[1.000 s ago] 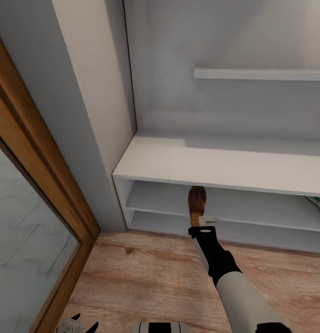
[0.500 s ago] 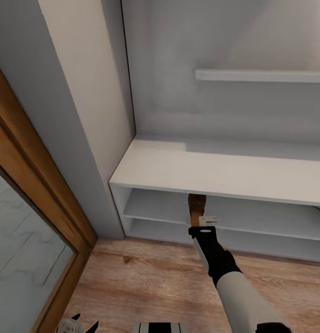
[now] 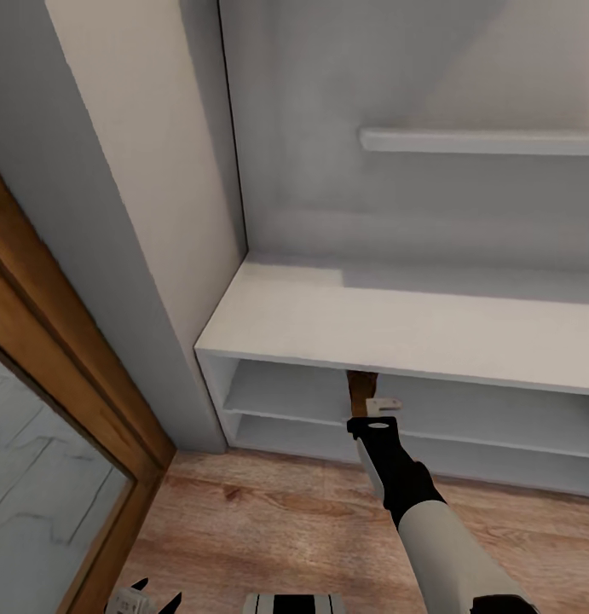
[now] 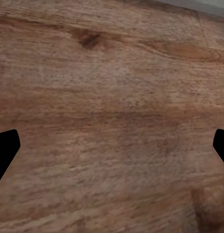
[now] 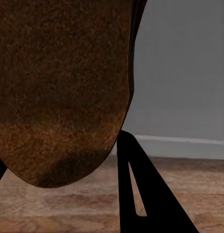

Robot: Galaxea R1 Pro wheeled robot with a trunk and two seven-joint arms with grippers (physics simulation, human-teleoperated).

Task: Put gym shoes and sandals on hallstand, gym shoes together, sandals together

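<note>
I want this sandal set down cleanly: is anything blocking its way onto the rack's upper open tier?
Nothing visible does. The flat brown leather sandal, held in the right tool, is already poking into the light grey shoe rack, and the tier around it looks bare.

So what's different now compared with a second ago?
The view has shifted, so the hallstand bench top now hides more of the sandal and the gym shoe at the right edge has left the picture. The right gripper stays shut on the sandal; the left gripper hasn't moved.
</note>
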